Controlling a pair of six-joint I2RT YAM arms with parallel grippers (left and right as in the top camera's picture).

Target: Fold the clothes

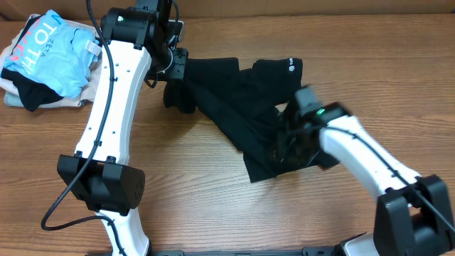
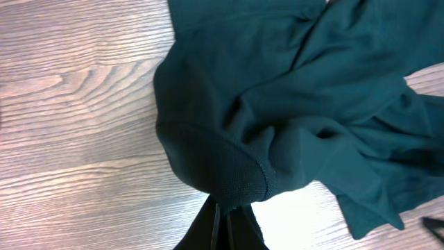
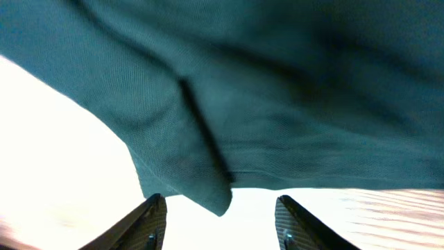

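We see the black shirt (image 1: 234, 99) lying bunched across the middle of the wood-grain table (image 1: 213, 206), with an arm at each end.

Our left gripper (image 2: 223, 215) is clamped on a rounded, stitched fold of the thin knit, its jaws pressed together. Our right gripper (image 3: 220, 201) is half open, and a pointed corner of cloth hangs between its dark tapered fingers (image 3: 149, 222). The fabric falls in soft diagonal creases, with a small white logo (image 1: 291, 66) near the far edge. At the far left, a crumpled light blue garment (image 1: 50, 50) with lettering tops a beige garment (image 1: 64, 102).
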